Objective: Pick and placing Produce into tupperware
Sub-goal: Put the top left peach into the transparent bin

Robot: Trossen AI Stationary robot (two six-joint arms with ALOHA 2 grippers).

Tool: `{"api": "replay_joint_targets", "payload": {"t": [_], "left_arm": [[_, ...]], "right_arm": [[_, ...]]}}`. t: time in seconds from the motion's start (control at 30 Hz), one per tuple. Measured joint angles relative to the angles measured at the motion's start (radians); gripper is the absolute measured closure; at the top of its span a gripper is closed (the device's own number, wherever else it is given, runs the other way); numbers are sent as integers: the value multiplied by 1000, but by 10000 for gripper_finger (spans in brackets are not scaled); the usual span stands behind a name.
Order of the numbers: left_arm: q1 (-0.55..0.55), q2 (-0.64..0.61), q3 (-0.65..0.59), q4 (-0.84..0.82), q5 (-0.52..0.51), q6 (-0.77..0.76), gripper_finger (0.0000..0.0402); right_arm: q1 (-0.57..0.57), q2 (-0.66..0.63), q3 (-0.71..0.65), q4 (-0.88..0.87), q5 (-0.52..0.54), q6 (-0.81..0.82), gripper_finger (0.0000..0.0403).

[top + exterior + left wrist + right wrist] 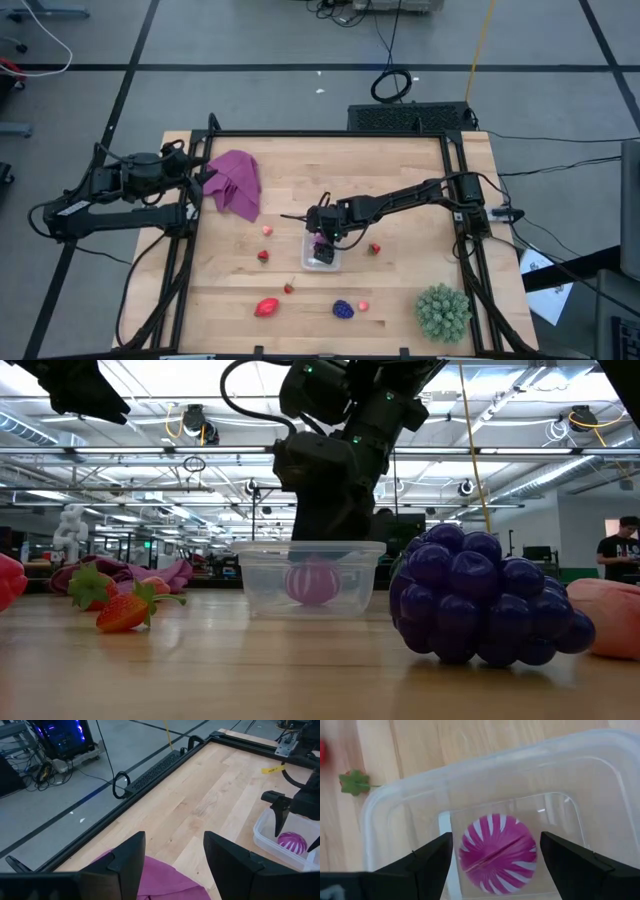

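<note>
One piece of produce, the magenta striped fruit (321,243), already sits in the tupperware (309,262) as I look down from above, with my right gripper (322,246) directly over the tub near the table's middle. My left gripper (200,178) waits at the far left edge, over the magenta cloth (236,183). Small red berries (264,256) and the dark purple fruit (343,309) lie scattered around the tub, none touching it.

At table level, the magenta fruit (312,581) rests on the tub's floor, the tupperware (305,555) upright.

From the left wrist, my fingers (127,860) stand apart, empty.

Through my right wrist, both fingers (432,857) are spread wide on either side of the fruit (497,852), apparently clear of it. I judge the release done; I should rise straight up so neither finger catches the tub wall (410,795).
</note>
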Motion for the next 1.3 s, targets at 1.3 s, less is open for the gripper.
{"api": "replay_joint_targets", "payload": {"t": [1.3], "left_arm": [[-140, 408, -187, 259, 351, 45, 195]], "right_arm": [[-143, -87, 293, -472, 323, -195, 110]]}}
